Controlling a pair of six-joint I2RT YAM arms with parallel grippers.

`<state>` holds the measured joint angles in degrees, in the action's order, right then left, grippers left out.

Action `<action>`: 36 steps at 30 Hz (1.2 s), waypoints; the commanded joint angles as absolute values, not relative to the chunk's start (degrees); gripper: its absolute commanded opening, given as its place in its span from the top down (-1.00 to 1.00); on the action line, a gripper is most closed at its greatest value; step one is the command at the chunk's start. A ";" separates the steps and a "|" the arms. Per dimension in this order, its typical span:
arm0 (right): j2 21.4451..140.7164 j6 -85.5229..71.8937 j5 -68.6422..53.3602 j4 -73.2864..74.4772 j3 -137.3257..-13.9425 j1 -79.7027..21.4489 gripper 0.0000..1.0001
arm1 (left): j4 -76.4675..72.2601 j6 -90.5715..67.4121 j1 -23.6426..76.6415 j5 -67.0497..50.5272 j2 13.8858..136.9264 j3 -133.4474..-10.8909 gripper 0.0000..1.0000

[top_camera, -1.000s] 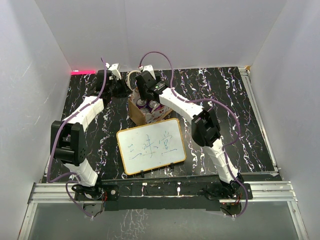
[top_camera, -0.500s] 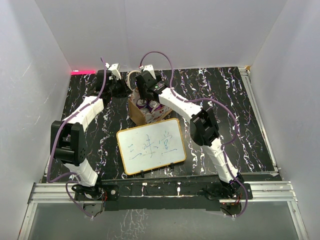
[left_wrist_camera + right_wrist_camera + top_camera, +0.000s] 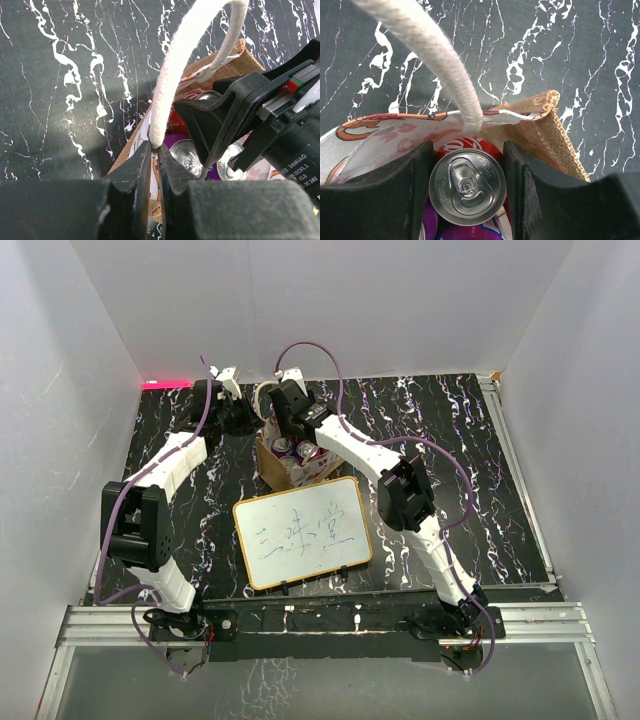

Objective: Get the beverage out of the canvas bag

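Red can (image 3: 467,186), silver top w/ pull tab, stands upright in canvas bag (image 3: 555,135), right between R tool (image 3: 467,150) fingers. Tool is clamped on it, both pads vs. its sides. Bag: tan burlap, stitched rim, white panel w/ red-brown prints, cream rope handles. Purple cans (image 3: 187,156) are in bag too, just beside R tool. L tool (image 3: 155,150) is pinched tight on one handle (image 3: 175,85) at bag's rim, opp. R tool. Bag sits on black, white-veined counter (image 3: 570,50). Whiteboard (image 3: 302,532) lies on arm-base side of both tools.
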<state>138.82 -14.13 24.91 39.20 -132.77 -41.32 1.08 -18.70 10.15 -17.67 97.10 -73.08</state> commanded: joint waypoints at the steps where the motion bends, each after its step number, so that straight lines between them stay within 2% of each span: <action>1: 134.10 -11.43 24.82 36.17 -134.83 -42.87 0.37 | 1.32 -19.07 9.57 -18.90 97.03 -74.79 0.85; 7: 132.10 -10.57 27.62 32.45 -134.09 -42.83 0.50 | 1.32 -19.07 9.57 -18.80 96.99 -74.73 0.85; 11: 131.07 -9.57 29.85 29.42 -131.15 -42.14 0.51 | 1.32 -19.07 9.58 -18.88 97.05 -74.77 0.85; 23: 131.71 -6.18 26.67 28.87 -126.72 -37.90 0.50 | 1.23 -19.23 9.36 -19.14 97.12 -74.79 0.86; 28: 132.62 -3.30 19.38 33.40 -128.35 -37.91 0.02 | 1.01 -19.67 9.07 -19.75 97.31 -74.79 0.86; 33: 133.53 -4.30 11.91 39.28 -130.50 -37.93 -0.22 | 0.96 -19.86 9.01 -19.84 97.63 -74.75 0.86; 36: 133.70 -4.14 12.55 40.98 -130.10 -37.95 -0.34 | 0.97 -19.99 9.05 -20.10 97.95 -74.79 0.87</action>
<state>135.90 -5.63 14.96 35.97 -128.05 -38.39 0.93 -19.66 9.47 -18.94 97.43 -73.08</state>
